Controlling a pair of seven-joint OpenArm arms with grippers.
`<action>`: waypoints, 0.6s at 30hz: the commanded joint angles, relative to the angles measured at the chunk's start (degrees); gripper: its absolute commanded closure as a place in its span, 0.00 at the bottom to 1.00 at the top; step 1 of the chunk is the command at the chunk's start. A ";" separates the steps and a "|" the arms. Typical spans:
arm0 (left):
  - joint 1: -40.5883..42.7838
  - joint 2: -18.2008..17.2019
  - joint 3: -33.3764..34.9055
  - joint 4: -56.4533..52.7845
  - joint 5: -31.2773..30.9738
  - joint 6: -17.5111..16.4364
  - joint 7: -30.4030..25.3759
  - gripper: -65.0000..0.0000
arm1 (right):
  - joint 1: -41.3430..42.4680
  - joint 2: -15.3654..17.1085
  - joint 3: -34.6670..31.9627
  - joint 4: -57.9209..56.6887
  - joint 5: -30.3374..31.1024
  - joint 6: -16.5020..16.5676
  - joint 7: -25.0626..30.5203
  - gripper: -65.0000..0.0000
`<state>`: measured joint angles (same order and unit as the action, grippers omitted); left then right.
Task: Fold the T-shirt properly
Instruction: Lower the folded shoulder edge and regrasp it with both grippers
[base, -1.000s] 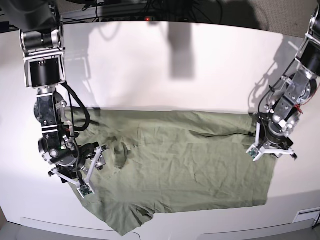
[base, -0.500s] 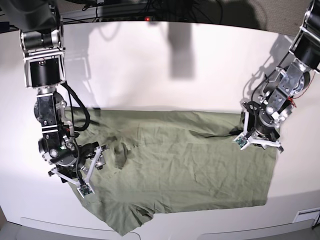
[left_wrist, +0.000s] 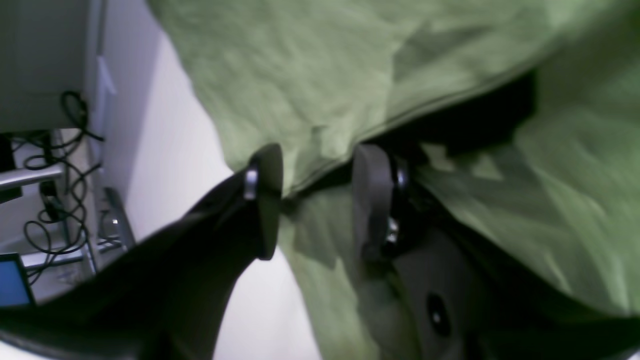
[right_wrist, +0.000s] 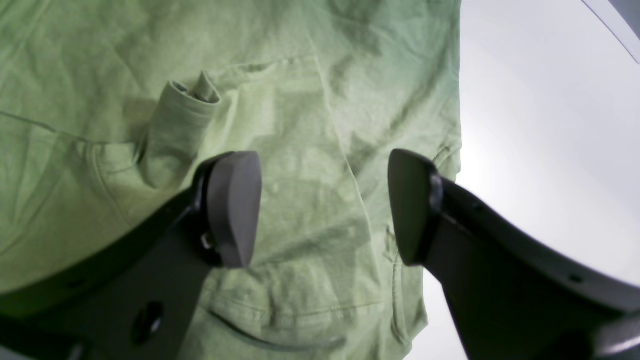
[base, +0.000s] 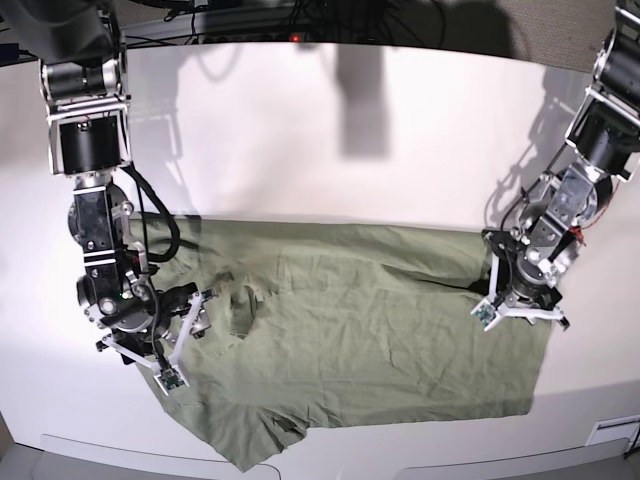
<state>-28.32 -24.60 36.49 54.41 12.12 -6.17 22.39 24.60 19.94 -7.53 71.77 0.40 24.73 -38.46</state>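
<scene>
Here is the T-shirt (base: 360, 330), olive green and wrinkled, lying spread out across the front half of the white surface (base: 330, 130), collar end toward the right arm's side and hem toward the left arm's side. It looks like the far side is already folded over onto the body, so I judge the first side fold is made; the near side and the remaining folds are left to do.

Over at the hem corner, the left tool (base: 520, 305) is down on the cloth. Its wrist view shows a hemmed edge (left_wrist: 330, 172) lifted off the layer below and running between the two pads, which stand partly closed with a gap between them. One pad (left_wrist: 267, 200) sits by the edge, the other (left_wrist: 372, 200) is just beside it, but whether they truly pinch the cloth I cannot tell; the picture is blurred there.

Now the right tool (right_wrist: 325, 205): jaws wide apart, hovering over the sleeve and shoulder area, gripping nothing. A small rolled bump of fabric (right_wrist: 182, 125) pokes up near its inner pad, and the shirt's side edge runs out to bare surface just past the outer pad.

My read: this is the pick-up stage, the left getting its hold on the hem, the right yet to close on its end
</scene>
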 joint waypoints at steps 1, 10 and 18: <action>-2.47 -0.50 -0.44 0.68 0.39 0.81 -1.51 0.65 | 1.90 0.52 0.35 0.94 0.31 -0.26 1.14 0.39; -4.11 -0.48 -0.44 0.68 -0.63 0.83 -2.47 0.65 | 1.90 0.52 0.35 0.94 0.31 -0.26 1.14 0.39; -3.93 0.07 -0.44 0.68 -11.91 2.27 1.38 0.65 | 1.92 0.52 0.37 0.94 9.01 -0.24 1.33 0.39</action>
<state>-30.46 -24.25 36.49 54.41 -0.03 -4.67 24.43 24.60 19.97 -7.53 71.77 9.21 24.71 -38.41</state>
